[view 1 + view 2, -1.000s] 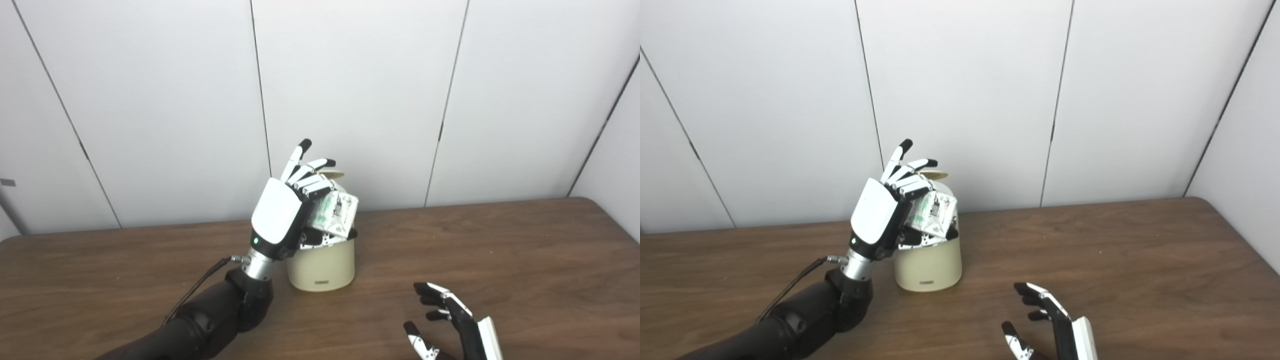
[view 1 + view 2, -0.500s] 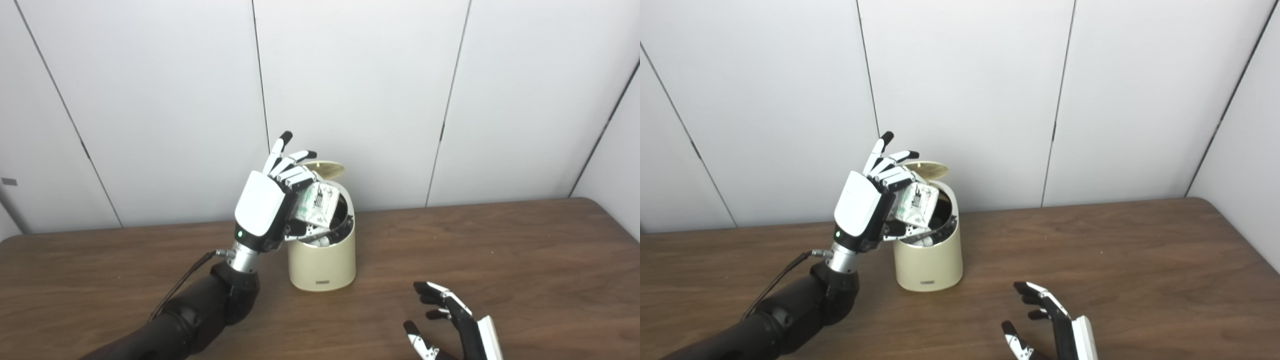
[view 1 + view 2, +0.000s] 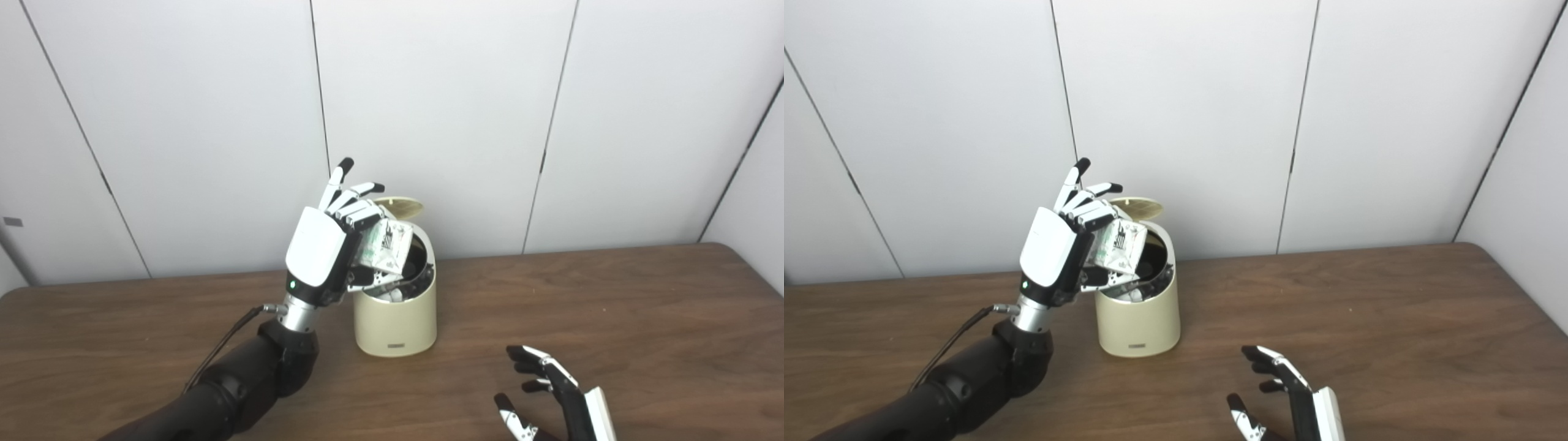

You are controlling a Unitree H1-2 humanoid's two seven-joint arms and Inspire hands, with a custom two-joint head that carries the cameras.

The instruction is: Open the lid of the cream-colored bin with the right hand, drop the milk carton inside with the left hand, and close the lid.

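A cream-colored bin [image 3: 397,321] stands mid-table with its round lid [image 3: 401,207] tipped up at the back and its dark mouth showing. My left hand [image 3: 327,245] is raised at the bin's left rim, shut on a white and green milk carton [image 3: 384,246] that hangs tilted over the left part of the opening. Low at the front right, my right hand [image 3: 545,395] rests open near the table's front edge, fingers spread, well clear of the bin.
The brown wooden table [image 3: 612,306] stretches wide on both sides of the bin. White wall panels [image 3: 429,110] rise just behind it. A black cable [image 3: 229,343] runs along my left forearm.
My left hand with the carton has shifted left and slightly up, uncovering the bin's opening and its raised lid. The right hand has stayed still.
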